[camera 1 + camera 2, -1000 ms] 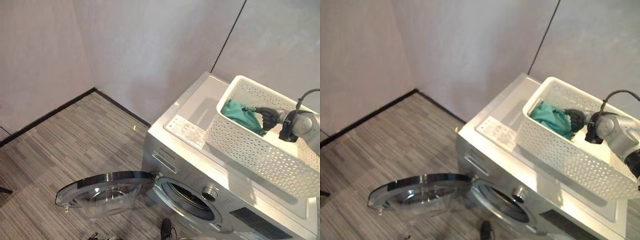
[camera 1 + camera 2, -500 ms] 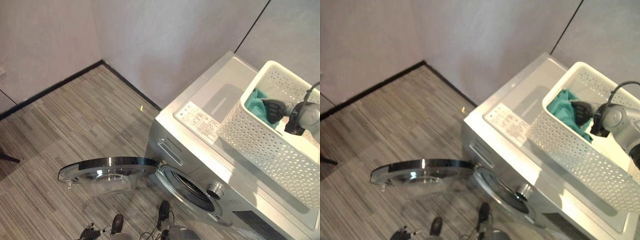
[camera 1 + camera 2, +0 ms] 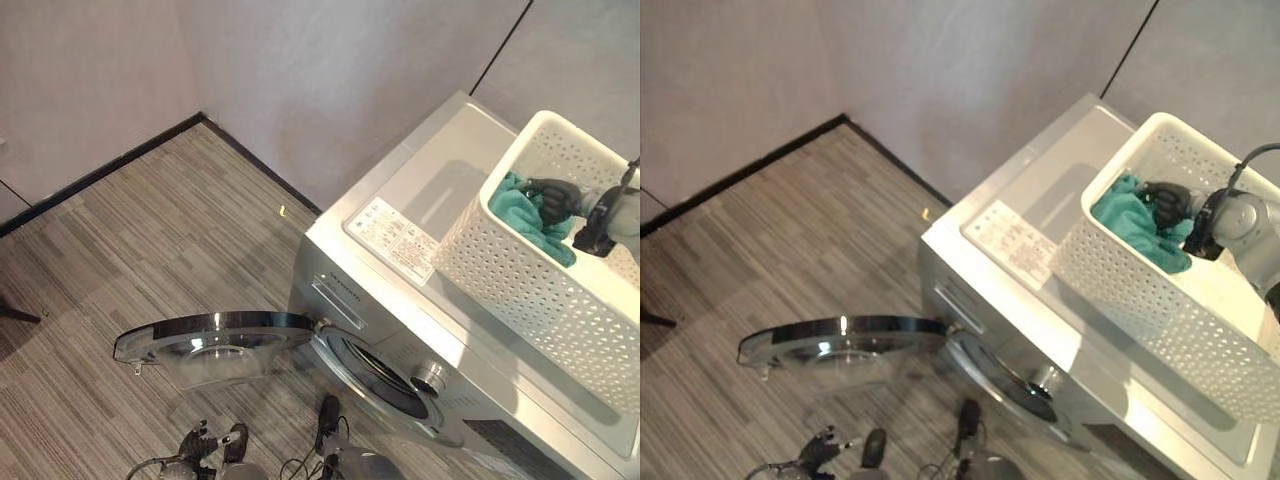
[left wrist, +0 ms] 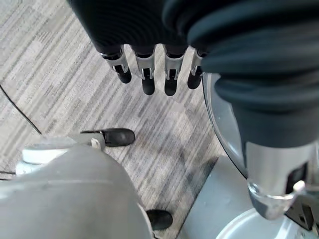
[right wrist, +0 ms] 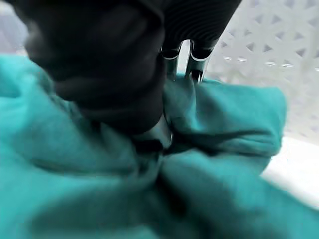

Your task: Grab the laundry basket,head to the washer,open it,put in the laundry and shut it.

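Washer door [image 3: 215, 335] open; white laundry basket [image 3: 1160, 300] set on the washer [image 3: 420, 300]. Right hand [image 3: 1167, 203] pinches the teal garment [image 3: 1130, 225]; left hand [image 4: 149, 74] hangs relaxed. Loading and shutting remain.

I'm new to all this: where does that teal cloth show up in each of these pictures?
Left eye view: crumpled teal cloth at the far end of the white perforated plastic basket, right robot hand on it.
Right eye view: same spot.
Left wrist view: floor and washer door instead.
Right wrist view: close up, fingers pressed in.
Shared landmark: the basket.

Grey striped carpet floor [image 3: 150, 250] meets plain pale walls [image 3: 330, 70] at a dark skirting board [image 3: 100, 175]; a small yellow scrap [image 3: 282, 210] lies by the wall
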{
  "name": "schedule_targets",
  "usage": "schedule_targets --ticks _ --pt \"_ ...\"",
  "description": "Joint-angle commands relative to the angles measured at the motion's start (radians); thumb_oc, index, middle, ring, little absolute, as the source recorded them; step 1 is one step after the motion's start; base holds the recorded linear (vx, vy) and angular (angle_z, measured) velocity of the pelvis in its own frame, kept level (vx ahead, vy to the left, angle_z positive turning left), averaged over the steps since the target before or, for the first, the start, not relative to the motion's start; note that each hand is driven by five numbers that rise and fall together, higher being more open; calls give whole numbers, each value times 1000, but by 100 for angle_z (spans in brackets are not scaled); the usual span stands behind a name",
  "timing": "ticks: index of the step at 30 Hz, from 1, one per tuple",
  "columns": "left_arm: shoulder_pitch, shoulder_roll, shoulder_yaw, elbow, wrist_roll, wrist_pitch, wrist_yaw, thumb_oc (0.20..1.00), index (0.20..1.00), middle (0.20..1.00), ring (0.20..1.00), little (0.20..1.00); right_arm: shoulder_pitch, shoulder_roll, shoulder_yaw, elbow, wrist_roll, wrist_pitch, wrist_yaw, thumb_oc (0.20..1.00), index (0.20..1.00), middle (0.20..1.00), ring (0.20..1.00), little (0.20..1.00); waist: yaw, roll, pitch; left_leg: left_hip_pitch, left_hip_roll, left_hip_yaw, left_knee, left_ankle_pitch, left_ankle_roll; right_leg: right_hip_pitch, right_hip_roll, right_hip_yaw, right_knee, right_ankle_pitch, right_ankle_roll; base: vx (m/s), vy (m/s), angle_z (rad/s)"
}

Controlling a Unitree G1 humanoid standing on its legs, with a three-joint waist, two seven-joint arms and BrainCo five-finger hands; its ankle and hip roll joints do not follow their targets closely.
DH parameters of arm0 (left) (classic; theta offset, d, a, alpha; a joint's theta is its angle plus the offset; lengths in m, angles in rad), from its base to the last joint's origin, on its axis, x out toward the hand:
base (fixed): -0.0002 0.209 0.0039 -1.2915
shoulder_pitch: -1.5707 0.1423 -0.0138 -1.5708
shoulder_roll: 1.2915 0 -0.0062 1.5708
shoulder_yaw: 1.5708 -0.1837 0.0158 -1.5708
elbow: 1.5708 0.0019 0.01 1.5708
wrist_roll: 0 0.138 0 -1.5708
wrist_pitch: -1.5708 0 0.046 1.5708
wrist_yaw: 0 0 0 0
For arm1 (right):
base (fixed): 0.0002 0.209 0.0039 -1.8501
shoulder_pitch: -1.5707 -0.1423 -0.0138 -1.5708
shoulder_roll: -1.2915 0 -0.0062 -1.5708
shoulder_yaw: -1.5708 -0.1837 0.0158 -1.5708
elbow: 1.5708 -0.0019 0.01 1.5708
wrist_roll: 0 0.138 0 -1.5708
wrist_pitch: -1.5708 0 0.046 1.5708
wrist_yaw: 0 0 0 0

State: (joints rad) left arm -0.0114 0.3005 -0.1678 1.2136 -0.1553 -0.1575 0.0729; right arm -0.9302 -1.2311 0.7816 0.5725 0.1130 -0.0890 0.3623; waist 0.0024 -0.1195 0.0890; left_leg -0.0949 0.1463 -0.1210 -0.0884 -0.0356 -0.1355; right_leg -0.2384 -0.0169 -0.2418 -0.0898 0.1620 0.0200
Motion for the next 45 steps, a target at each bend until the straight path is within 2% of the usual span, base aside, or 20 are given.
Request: schedule_targets --ticks 1,4,5,7,8,9,13,16,17,18,24,32,38,45 --pt "-42 30 9 50 28 4 15 1000 1000 1000 1000 1000 70 -14 -56 -91 84 -40 -42 200 200 200 200 200 10 -28 9 33 7 80 1 29 13 108 -42 44 26 -160 95 54 30 -5" --pt "-31 29 35 67 38 8 19 1000 1000 1000 1000 1000 174 -8 -247 -68 87 -43 -133 200 200 200 200 200 2 -30 -11 61 1 91 1 11 20 132 -47 50 25 -159 100 57 60 2" --pt "-29 27 44 86 57 15 30 1000 1000 1000 1000 1000 250 4 -414 -85 99 -57 -215 200 200 200 200 200 -6 -27 -27 90 -1 103 1 -7 25 152 -48 57 28 -162 102 63 56 2" --pt "-27 28 45 90 65 15 31 1000 1000 1000 1000 1000 287 14 -473 -103 102 -62 -230 200 200 200 200 200 -8 -29 -36 93 -3 102 1 -9 27 155 -51 58 28 -162 103 63 41 -8" --pt "-19 24 55 101 78 17 40 1000 1000 1000 1000 1000 346 37 -632 -146 107 -79 -329 200 200 200 200 200 -18 -23 -53 111 -4 106 1 -24 33 172 -53 61 29 -164 105 59 35 -11" --pt "-20 26 51 101 78 17 40 1000 1000 1000 1000 1000 361 38 -646 -152 105 -77 -329 200 200 200 200 200 -15 -26 -53 111 -5 106 1 -24 33 172 -53 61 29 -165 105 62 48 -3" --pt "-14 27 65 113 124 23 64 1000 1000 1000 1000 1000 464 96 -906 -297 47 -107 -475 200 200 200 200 200 -17 -21 -76 160 -7 111 1 -31 48 207 -56 80 36 -166 104 53 62 -12" --pt "-13 30 63 111 130 24 69 1000 1000 1000 1000 1000 461 104 -917 -309 26 -103 -493 200 200 200 200 200 -10 -24 -76 172 -6 102 3 -29 47 213 -54 94 32 -161 104 15 34 -9" --pt "-12 28 63 105 136 26 72 1000 1000 1000 1000 1000 469 121 -930 -347 -24 -85 -510 200 200 200 200 200 -6 -28 -80 183 -3 67 12 -47 49 216 -55 118 25 -151 108 -46 129 -7" --pt "-12 20 55 106 134 29 71 1000 1000 1000 1000 1000 472 110 -947 -344 -53 -71 -528 200 200 200 200 200 -6 -22 -83 186 -8 61 11 -67 60 214 -67 121 27 -146 116 -47 130 -6" --pt "5 3 44 105 127 29 73 1000 1000 1000 1000 1000 334 113 -835 -280 -89 -41 -537 200 200 200 200 200 0 -7 -89 208 -49 86 1 -86 94 194 -96 165 36 -113 139 -67 155 -12" --pt "16 -3 50 127 131 33 75 1000 1000 1000 1000 1000 266 142 -800 -263 -117 -25 -573 200 200 200 200 200 -6 2 -95 229 -88 111 1 -104 117 201 -134 182 36 -94 158 -25 95 -23" --pt "16 -14 56 127 141 39 76 1000 1000 1000 1000 1000 325 165 -874 -378 -152 -17 -592 200 200 200 200 200 -20 9 -91 245 -111 121 1 -116 137 197 -153 197 51 -83 169 -24 85 0" --pt "17 -26 86 122 159 45 66 1000 1000 1000 1000 1000 540 237 -1037 -618 -180 -21 -553 200 200 200 200 200 -54 13 -74 271 -145 183 3 -134 173 157 -165 264 79 -50 190 -41 100 -29"
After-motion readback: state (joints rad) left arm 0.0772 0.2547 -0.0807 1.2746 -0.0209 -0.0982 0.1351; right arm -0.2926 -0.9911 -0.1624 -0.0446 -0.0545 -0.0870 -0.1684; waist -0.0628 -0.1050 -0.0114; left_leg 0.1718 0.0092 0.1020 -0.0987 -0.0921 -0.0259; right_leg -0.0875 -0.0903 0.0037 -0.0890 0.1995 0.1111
